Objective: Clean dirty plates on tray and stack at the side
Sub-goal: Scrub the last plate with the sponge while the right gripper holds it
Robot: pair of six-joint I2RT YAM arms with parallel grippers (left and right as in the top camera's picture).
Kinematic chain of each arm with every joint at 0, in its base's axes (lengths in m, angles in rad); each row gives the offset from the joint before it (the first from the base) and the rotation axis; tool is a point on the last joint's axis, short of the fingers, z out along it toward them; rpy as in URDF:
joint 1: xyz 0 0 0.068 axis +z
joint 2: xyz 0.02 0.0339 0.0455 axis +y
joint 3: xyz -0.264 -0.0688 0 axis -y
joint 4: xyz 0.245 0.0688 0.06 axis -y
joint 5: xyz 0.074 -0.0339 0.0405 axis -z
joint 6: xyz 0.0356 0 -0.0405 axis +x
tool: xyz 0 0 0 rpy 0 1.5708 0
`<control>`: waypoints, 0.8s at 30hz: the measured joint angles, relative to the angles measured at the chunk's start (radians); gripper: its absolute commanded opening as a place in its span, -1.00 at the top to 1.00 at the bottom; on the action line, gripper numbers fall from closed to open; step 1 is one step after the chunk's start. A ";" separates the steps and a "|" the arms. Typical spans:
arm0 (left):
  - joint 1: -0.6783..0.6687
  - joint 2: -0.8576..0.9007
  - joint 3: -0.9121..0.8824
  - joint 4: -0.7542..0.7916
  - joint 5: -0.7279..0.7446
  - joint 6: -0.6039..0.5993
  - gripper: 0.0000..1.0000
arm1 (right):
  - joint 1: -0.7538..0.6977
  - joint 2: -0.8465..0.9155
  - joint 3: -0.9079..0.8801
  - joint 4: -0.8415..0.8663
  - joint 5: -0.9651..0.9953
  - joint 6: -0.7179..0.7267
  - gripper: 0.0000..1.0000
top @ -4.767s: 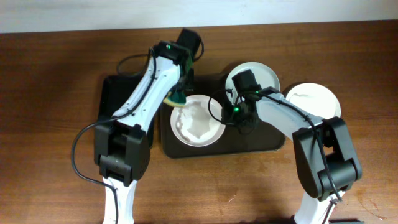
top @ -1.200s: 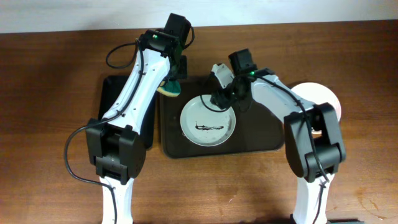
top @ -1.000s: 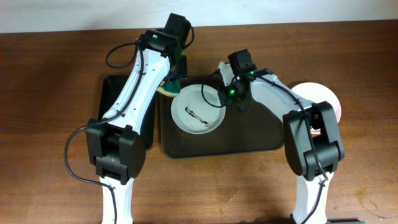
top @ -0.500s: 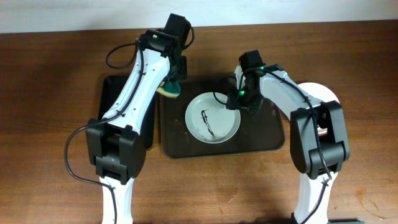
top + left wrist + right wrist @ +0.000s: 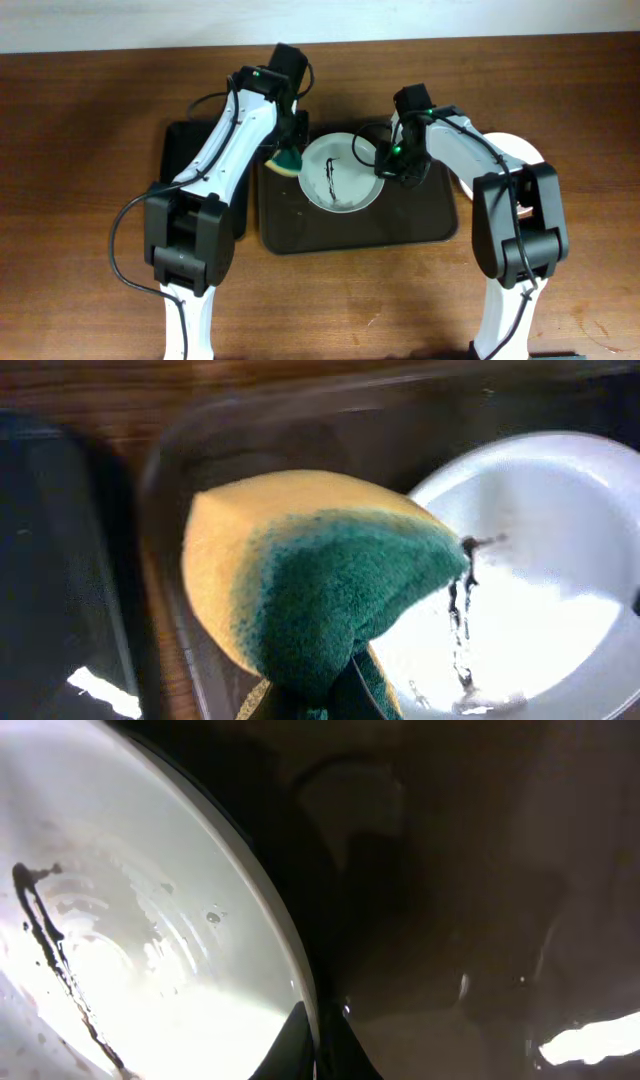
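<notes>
A white plate (image 5: 345, 175) with a dark brown streak sits over the back of the dark brown tray (image 5: 360, 235). My right gripper (image 5: 385, 165) is shut on the plate's right rim; the right wrist view shows my fingers (image 5: 320, 1035) pinching the rim of the streaked plate (image 5: 130, 940). My left gripper (image 5: 288, 155) is shut on a yellow-and-green sponge (image 5: 287, 162) at the plate's left edge. In the left wrist view the sponge (image 5: 320, 585) is just left of the streaked plate (image 5: 530, 570). More white plates (image 5: 520, 155) lie on the table right of the tray, partly hidden by my right arm.
A smaller black tray (image 5: 185, 160) lies left of the brown tray, partly under my left arm. The wooden table (image 5: 80, 200) surrounds both trays. A pale wall edge runs along the far side.
My right gripper carried a clean plate off to the right, then took the streaked plate's rim and turned and shifted it on the tray. My left gripper held the sponge above the plate's left edge.
</notes>
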 measured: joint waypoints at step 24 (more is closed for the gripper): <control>-0.100 0.195 -0.015 -0.054 0.362 0.881 1.00 | 0.000 -0.015 -0.040 0.064 -0.019 -0.002 0.92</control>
